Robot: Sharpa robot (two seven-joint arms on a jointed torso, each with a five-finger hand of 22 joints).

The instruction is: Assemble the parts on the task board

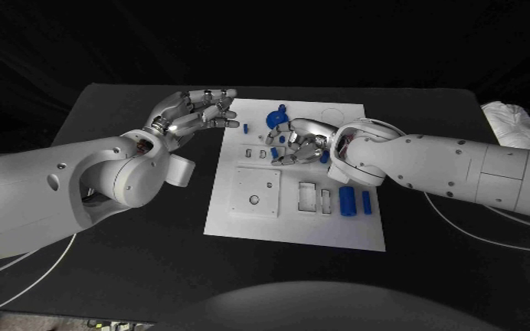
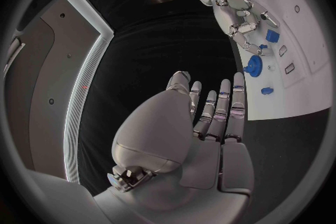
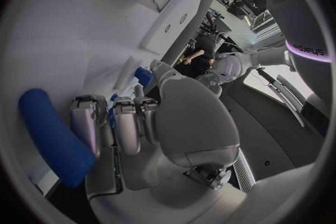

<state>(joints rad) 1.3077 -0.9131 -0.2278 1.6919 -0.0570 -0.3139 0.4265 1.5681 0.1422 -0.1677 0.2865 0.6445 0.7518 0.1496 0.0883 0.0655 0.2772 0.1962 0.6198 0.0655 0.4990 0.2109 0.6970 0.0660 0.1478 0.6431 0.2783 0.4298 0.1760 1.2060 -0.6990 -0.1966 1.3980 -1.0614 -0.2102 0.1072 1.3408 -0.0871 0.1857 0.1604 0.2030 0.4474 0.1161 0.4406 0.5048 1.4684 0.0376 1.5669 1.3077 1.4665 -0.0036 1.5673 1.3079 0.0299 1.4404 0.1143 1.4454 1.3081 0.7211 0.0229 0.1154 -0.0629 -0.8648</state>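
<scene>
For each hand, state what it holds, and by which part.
Left hand: nothing, fingers apart. Right hand: curled over the task board; any hold cannot be told.

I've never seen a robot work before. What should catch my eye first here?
The white rectangular task board in the middle of the black table, dotted with small blue parts such as the blue gear-shaped piece. The right hand is bent down over the board's middle, while the left hand hovers at its far left corner, fingers apart and holding nothing.
</scene>
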